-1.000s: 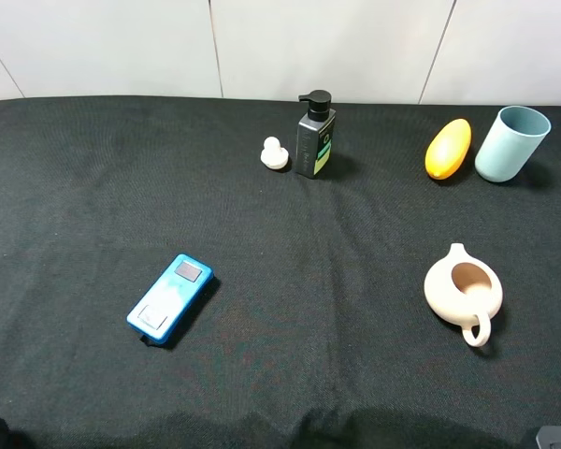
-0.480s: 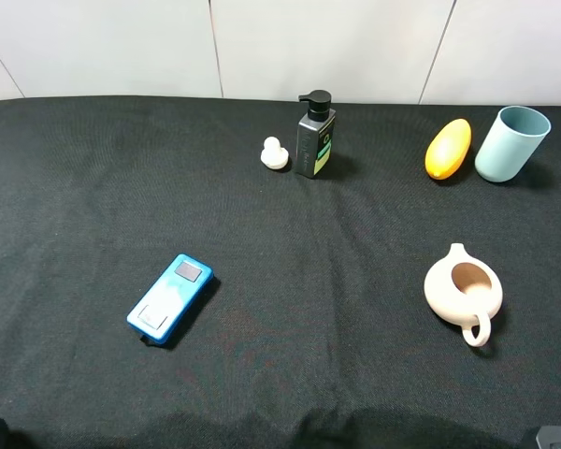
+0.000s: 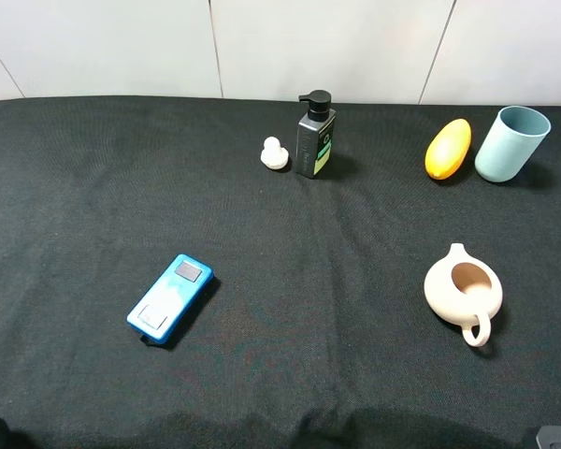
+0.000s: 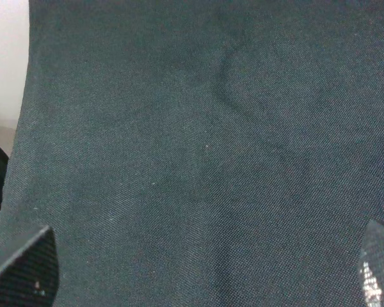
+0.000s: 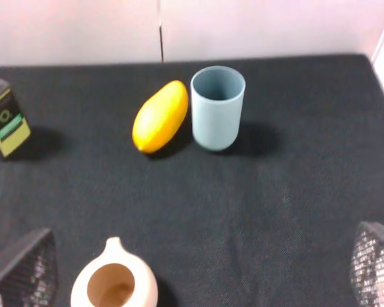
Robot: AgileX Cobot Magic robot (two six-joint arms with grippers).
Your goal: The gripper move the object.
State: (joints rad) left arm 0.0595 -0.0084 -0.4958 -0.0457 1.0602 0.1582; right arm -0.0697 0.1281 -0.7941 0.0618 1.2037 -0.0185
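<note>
The light blue-teal cup stands upright at the far right of the black cloth, just right of a yellow mango-shaped object. It also shows in the right wrist view, upright and empty. My right gripper is open, its fingertips wide apart, and it is well short of the cup, and short of the beige pot too. My left gripper is open over bare cloth, and its fingertips hold nothing. Neither gripper touches anything.
A beige handled pot sits in front of the cup. A black pump bottle and a small white cap stand at the back middle. A blue flat device lies at the front left. The white wall runs behind the table.
</note>
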